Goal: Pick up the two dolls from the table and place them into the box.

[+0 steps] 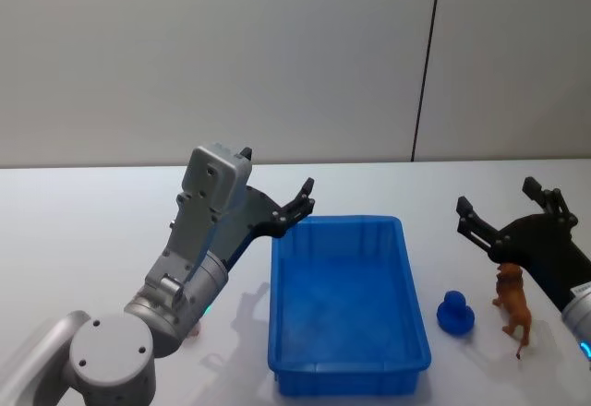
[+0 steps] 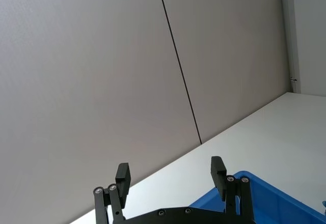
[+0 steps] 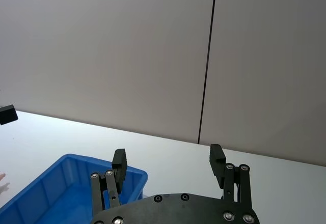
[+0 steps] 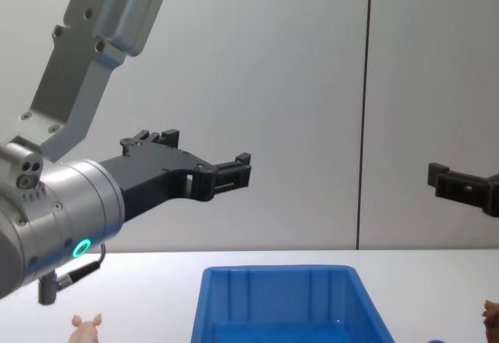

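Left hand (image 2: 170, 170): I read it as wide open and empty. It is held high off the tabletop (image 1: 92, 231), above the far left corner of the box (image 1: 277, 332). Its arm slants up from the lower left of the head view.

Right hand (image 1: 499, 201): I log it as also spread wide with nothing in it. It is raised to the right of the box, fingers pointing toward the far wall.

Brown doll (image 1: 513, 306): standing upright on the tabletop, right of the box and apart from it. It sits below the right hand, and in the chest view I see clear air between them.

Pig doll (image 4: 86, 329): on the tabletop left of the box, low beneath the left arm and well under the left hand.

Box: blue, open-topped, set between the two dolls, both of which lie outside it.

Small blue object (image 1: 455, 314): on the tabletop between the box and the brown doll, near both and touching neither.
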Controlling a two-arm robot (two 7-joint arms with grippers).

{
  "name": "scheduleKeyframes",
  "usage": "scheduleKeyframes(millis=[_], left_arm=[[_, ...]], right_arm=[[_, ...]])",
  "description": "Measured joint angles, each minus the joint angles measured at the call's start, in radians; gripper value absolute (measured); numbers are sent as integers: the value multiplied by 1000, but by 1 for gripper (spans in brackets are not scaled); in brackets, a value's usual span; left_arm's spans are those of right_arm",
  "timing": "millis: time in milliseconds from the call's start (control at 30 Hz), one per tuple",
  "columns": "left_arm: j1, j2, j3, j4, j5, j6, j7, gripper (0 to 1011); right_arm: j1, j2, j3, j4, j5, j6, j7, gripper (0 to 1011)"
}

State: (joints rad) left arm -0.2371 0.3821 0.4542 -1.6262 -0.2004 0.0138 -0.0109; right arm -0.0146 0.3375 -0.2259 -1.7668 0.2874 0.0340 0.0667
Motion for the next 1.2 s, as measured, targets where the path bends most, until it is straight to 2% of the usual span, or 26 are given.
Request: scheduleKeyframes(millis=[1200], left_arm=[[0, 0, 0, 0, 0, 0, 0, 1001]], right_arm=[[0, 0, 0, 0, 0, 0, 0, 1001]])
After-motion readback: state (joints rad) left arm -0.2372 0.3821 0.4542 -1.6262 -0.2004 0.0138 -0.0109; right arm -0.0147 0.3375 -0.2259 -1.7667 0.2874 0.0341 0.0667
